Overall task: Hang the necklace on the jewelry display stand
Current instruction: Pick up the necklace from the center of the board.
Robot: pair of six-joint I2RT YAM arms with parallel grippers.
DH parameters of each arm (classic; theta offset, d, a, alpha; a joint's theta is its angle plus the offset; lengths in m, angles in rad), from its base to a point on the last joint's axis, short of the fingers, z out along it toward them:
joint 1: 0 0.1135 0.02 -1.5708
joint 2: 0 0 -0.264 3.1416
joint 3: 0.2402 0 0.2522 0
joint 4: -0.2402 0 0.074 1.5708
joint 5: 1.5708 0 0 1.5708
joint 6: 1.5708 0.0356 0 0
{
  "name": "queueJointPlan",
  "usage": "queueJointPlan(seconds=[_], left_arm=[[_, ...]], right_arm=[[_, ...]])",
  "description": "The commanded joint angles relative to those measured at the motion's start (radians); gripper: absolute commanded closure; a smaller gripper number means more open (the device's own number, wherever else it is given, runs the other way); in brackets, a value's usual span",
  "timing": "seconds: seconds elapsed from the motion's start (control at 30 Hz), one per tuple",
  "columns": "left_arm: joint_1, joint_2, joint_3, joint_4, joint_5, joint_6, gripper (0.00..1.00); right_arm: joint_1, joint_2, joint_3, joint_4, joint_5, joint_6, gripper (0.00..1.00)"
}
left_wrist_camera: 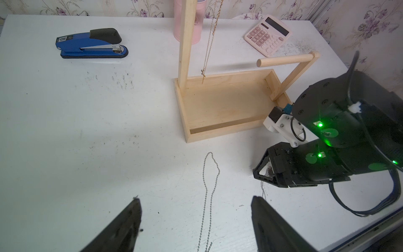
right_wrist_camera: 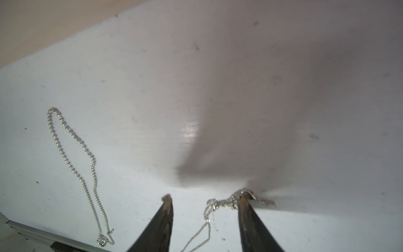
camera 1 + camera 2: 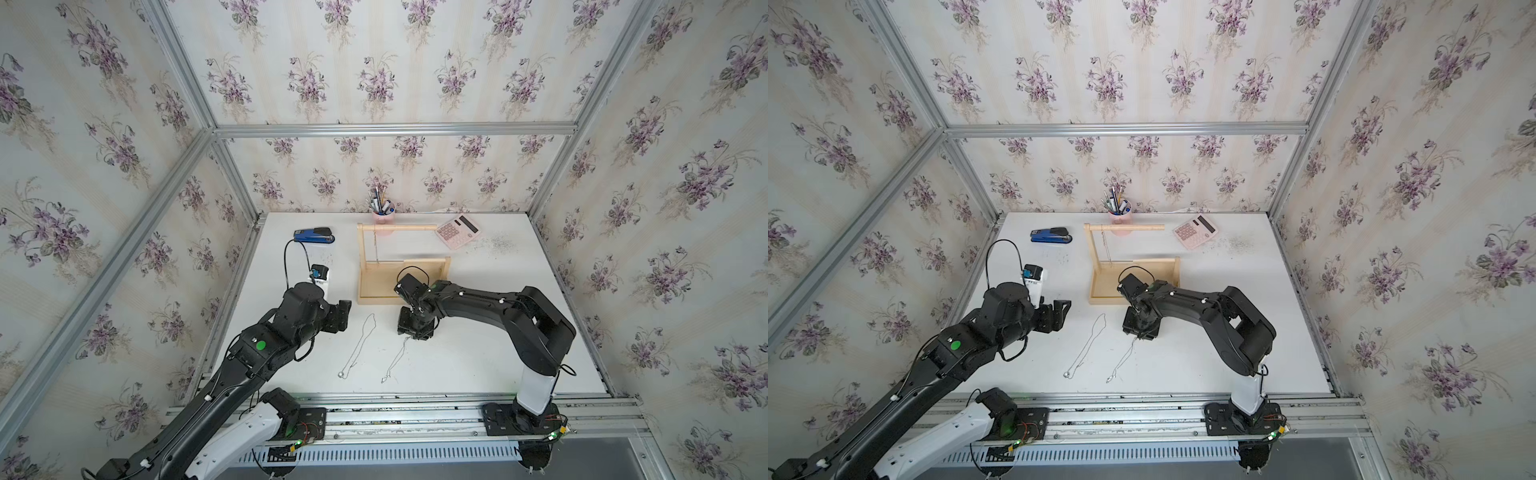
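Light wood jewelry display stand [image 3: 380, 284], tray-based.

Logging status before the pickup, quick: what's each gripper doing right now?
Left gripper: open, holding nothing.
Right gripper: open, fingers either side of the thin necklace, at its bunched end, not clamped.

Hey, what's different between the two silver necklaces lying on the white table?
The ball-chain necklace has thick round beads; the fine necklace has much thinner links. The ball-chain necklace lies in a long open loop; the fine necklace is bunched at one end. Nothing touches the ball-chain necklace; the fine necklace's bunch sits between the open fingers of the right gripper, against one of them. Both are silver and rest on the table.
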Motion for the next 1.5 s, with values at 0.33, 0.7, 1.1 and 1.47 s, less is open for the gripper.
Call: queueJointPlan(seconds=[0.33, 0.7, 1.1, 1.47], left_arm=[[0.001, 0.027, -0.008, 0.020, 0.005, 0.004, 0.19], [0.001, 0.044, 0.009, 0.011, 0.005, 0.003, 0.19], [0.000, 0.076, 0.017, -0.016, 0.028, -0.010, 0.22], [0.001, 0.081, -0.009, 0.003, 0.065, -0.045, 0.24]], right_arm=[[0.046, 0.107, 0.093, -0.134, 0.224, -0.095, 0.70], [0.054, 0.078, 0.024, -0.053, 0.189, -0.085, 1.00], [0.088, -0.044, 0.095, -0.124, 0.275, -0.084, 1.00], [0.098, -0.192, 0.142, -0.182, 0.322, -0.074, 1.00]])
